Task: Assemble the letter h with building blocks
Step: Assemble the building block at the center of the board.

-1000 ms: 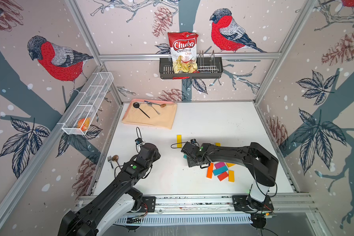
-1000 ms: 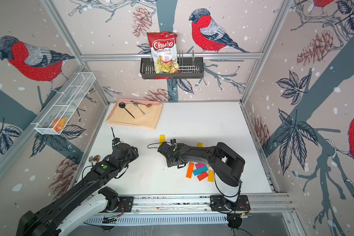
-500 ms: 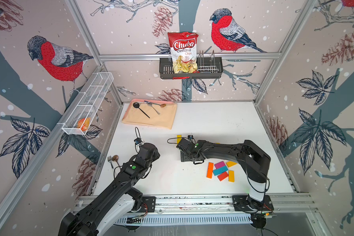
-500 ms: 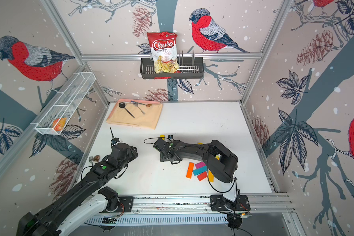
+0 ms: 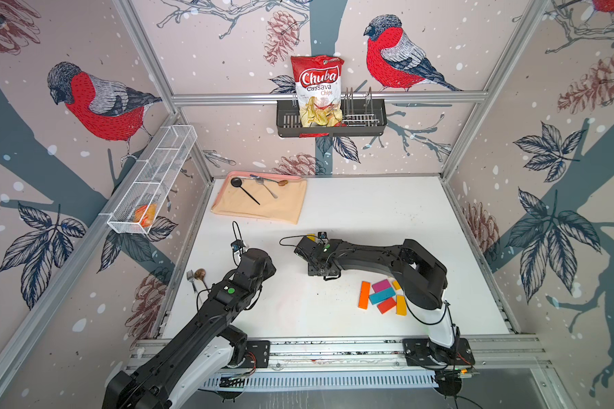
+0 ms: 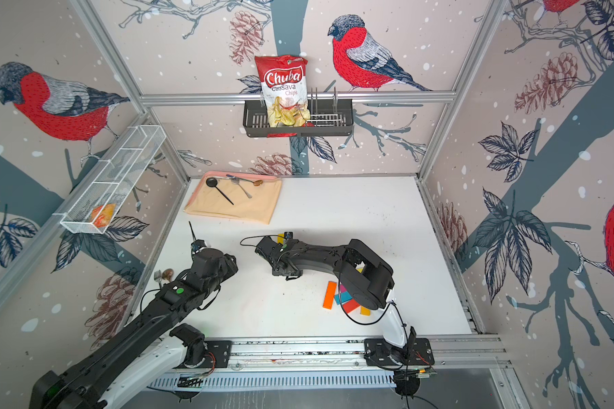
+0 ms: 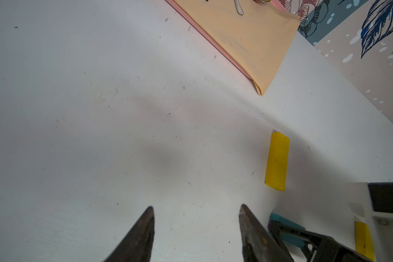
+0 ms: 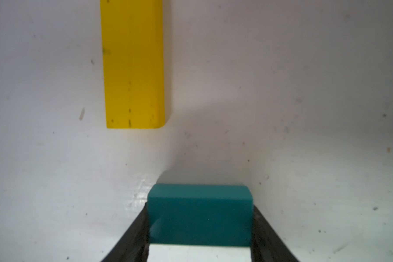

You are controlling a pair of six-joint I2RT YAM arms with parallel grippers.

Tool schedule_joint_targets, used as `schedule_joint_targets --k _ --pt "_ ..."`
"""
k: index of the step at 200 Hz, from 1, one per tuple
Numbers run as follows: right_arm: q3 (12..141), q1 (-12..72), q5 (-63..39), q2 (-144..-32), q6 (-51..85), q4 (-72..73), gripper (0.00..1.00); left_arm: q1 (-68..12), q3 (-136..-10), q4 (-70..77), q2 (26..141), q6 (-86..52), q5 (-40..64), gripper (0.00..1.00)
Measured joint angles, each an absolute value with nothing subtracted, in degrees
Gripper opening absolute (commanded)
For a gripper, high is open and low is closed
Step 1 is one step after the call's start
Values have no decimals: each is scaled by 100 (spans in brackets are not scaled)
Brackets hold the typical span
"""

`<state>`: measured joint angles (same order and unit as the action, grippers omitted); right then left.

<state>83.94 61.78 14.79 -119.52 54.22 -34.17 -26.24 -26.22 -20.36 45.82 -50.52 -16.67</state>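
My right gripper (image 8: 200,208) is shut on a teal block (image 8: 200,215), its fingers pressed against both short ends, low over the white table. Just beyond it lies a yellow block (image 8: 133,63), flat and offset to one side; in a top view this yellow block (image 5: 311,236) peeks out behind the right wrist. My left gripper (image 7: 196,207) is open with nothing between its fingers, over bare table beside the held teal block (image 7: 286,223). A second yellow block (image 7: 363,240) lies behind the right gripper. Orange (image 5: 363,295), magenta (image 5: 381,285), teal (image 5: 381,295), red (image 5: 386,305) and yellow (image 5: 401,305) blocks lie bunched at the front right.
A tan cloth (image 5: 280,209) with spoons lies at the back left. A fork and spoon (image 5: 195,278) rest at the table's left edge. A wire basket (image 5: 153,180) hangs on the left wall, and a black rack (image 5: 288,122) with a chips bag hangs on the back wall.
The right arm has swung left and farther from the pile, bringing its gripper up to the lone yellow block. The left arm has stayed put.
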Motion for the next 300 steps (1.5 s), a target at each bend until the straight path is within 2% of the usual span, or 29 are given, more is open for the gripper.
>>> schedule_joint_targets --k 115,127,142,160,231,265,300 --pt "9382 6073 1559 -12591 5371 -3734 50 -2578 -2622 -2034 4545 -4950 -1651 59" --pt "9421 6082 1579 -12619 5367 -3780 55 -2578 -2622 -2034 4545 -4947 -1653 59" --pt "9443 6084 1597 -12637 5367 -3802 69 -2578 -2622 -2034 4545 -4947 -1653 59" --pt "9454 6082 1594 -12643 5365 -3771 79 -2578 -2622 -2034 4547 -4947 -1651 59" --pt "9513 6117 1564 -12632 5242 -3806 86 -2576 -2648 -2036 4582 -4908 -1651 58" --pt "9472 6134 1712 -12158 5245 -4152 88 -2574 -2751 -2038 4584 -4851 -1664 59" --pt "8611 6182 2187 -10840 5413 -4209 86 -2574 -2897 -2045 4587 -4755 -1660 59"
